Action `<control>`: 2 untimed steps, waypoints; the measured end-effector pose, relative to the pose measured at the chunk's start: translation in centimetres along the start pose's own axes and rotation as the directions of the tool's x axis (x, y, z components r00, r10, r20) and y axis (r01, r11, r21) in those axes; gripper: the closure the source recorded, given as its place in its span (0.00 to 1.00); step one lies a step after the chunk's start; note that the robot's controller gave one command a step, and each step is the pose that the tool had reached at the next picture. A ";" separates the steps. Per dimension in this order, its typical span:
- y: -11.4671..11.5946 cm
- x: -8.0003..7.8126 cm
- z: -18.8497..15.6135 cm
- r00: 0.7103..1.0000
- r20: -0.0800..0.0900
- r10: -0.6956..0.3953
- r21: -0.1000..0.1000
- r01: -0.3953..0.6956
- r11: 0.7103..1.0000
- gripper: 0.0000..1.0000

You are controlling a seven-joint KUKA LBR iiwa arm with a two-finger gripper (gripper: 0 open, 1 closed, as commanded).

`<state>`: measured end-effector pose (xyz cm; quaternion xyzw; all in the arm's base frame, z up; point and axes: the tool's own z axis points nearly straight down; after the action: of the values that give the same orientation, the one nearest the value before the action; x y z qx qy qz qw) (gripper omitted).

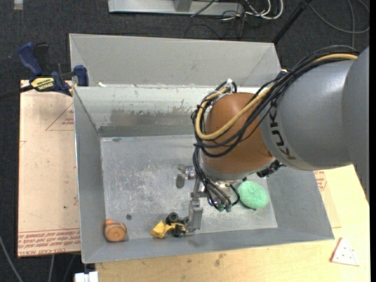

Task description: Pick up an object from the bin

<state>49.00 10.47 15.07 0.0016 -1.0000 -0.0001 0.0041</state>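
Observation:
My gripper (192,221) hangs low over the front of the bin floor, under the arm's orange cover. Its tip sits right beside a small yellow and black toy (165,227) that lies near the front wall, and it seems to touch the toy's black end. I cannot tell whether it has hold of the toy. A green, rough, rounded lump (254,195) lies to the right of the gripper, partly hidden by the arm.
A short orange-brown cylinder (116,231) lies in the front left corner of the bin. The arm and its cables cover the right middle of the bin. The sloped bin walls stand close to the toy at the front.

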 end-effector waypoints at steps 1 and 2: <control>0.0 -0.2 -0.4 1.000 0.007 0.003 -0.001 -0.003 1.000 0.00; 0.4 -0.1 2.1 0.997 0.017 -0.073 -0.001 0.073 0.997 0.00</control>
<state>49.09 10.85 13.02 0.0379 -0.9993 -0.0009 -0.0046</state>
